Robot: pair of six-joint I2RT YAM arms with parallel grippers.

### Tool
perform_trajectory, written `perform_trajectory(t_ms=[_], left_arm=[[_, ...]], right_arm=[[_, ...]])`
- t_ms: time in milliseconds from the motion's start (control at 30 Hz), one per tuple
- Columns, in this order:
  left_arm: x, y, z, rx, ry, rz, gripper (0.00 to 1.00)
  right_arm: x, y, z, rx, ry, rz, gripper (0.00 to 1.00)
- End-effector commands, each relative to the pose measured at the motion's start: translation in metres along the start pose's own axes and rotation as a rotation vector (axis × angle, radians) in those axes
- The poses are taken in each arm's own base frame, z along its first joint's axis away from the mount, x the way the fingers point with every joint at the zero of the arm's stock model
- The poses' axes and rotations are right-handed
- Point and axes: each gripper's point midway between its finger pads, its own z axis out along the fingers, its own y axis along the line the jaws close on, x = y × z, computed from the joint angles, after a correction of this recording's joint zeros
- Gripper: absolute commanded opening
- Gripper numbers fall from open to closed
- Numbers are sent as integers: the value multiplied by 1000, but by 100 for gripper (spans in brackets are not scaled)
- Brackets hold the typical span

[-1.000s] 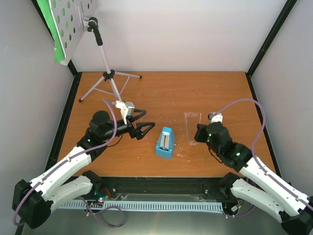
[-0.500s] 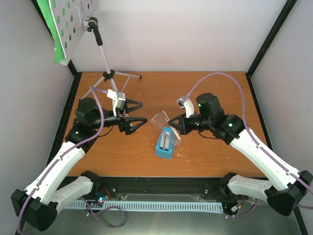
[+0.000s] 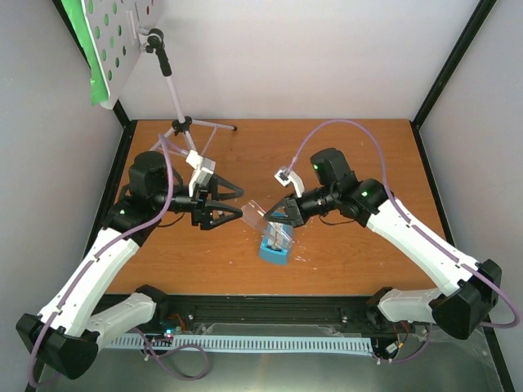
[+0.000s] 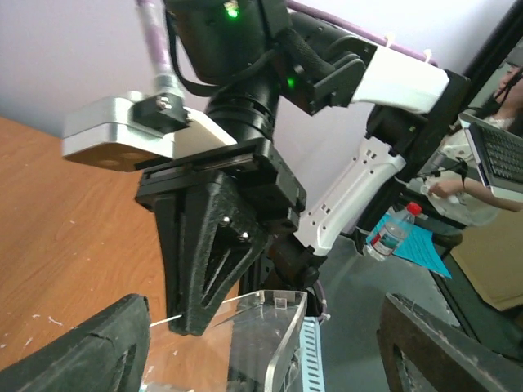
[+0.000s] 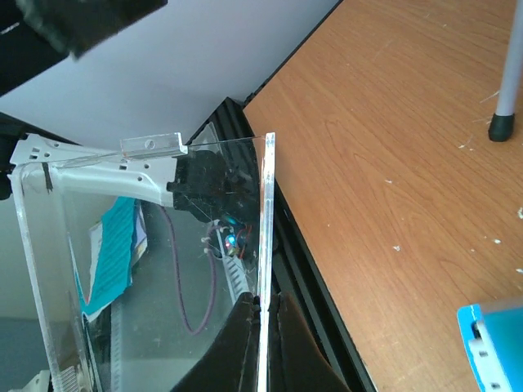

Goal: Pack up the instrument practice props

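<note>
Count on the table: 1 music stand (image 3: pixel 185 124) at the far-left corner, 1 tray (image 3: pixel 139 16) on it, 1 green sheet (image 3: pixel 79 33). 1 blue metronome (image 3: pixel 273 251) by the near edge. 1 clear cover (image 3: pixel 260 214). 2 grippers: left gripper (image 3: pixel 239 201), right gripper (image 3: pixel 274 219).

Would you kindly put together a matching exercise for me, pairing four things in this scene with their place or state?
Things:
1. blue metronome
2. clear cover
3. music stand
4. left gripper

Places or states:
A. jaws open, holding nothing
B. stands at the far left corner of the table
C. pinched in the right gripper
D. rests on the table, near the middle

Pairs: 1-D, 2-C, 3-B, 4-A.
</note>
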Motion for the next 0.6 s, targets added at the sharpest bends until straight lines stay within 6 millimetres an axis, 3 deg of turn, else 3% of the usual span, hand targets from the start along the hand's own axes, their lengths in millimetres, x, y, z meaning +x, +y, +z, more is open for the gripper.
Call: perform_trajectory(t_ms=[0, 367, 567], left_arm=[[8, -11, 0, 81, 64, -4, 73], [19, -1, 6, 108, 104, -25, 38], [28, -1, 9, 94, 129, -15, 34]], right_arm=[[-10, 11, 4, -72, 18, -27, 3], [-8, 0, 13, -59, 59, -11, 3], [-8, -8, 16, -25, 71, -5, 3]])
